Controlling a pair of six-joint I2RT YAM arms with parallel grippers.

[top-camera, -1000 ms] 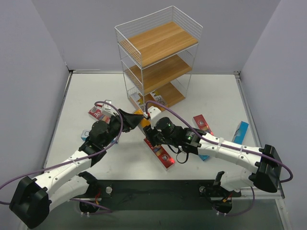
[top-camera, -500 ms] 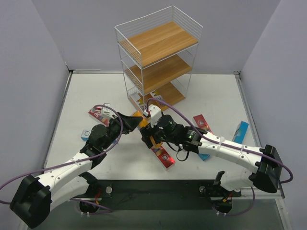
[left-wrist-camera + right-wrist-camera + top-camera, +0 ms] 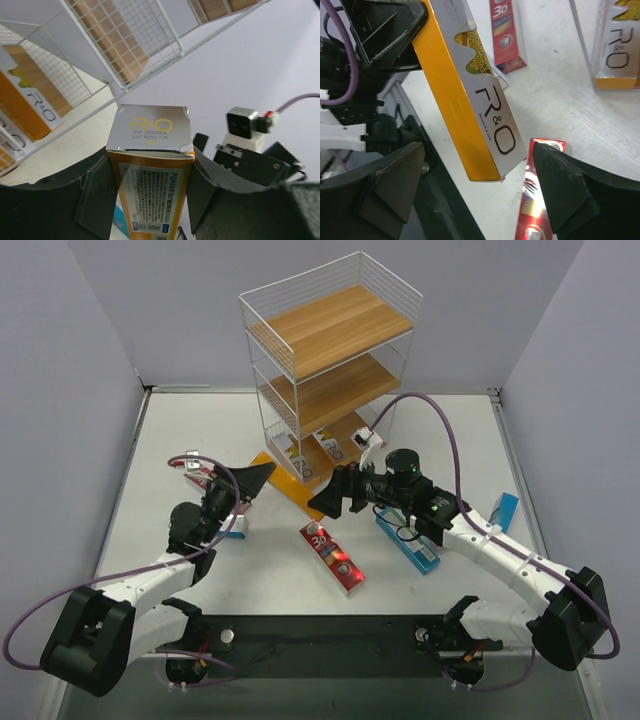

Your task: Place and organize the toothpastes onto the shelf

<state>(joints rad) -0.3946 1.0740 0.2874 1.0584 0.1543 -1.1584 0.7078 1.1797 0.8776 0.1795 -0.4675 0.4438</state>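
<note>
Raised a little since a second ago, the right gripper [image 3: 326, 502] now stands with its jaws spread wide and nothing in them, its fingers [image 3: 395, 185] either side of, but clear of, the free end of an orange-and-white toothpaste carton [image 3: 292, 485]. The left gripper [image 3: 258, 476], swung a little to the left from where it was, is clamped tight on the other end of that carton and holds it alone, lifted off the white table [image 3: 450, 440] in front of the bottom tier of the shelf [image 3: 330, 325]. Behind the wire on that lowest board lie the shelved cartons [image 3: 300, 454], also orange and white. On the table a red carton [image 3: 333, 558] marked "3D" lies between the two arms, and a blue-and-white carton [image 3: 410, 542] lies beneath the right arm
</note>
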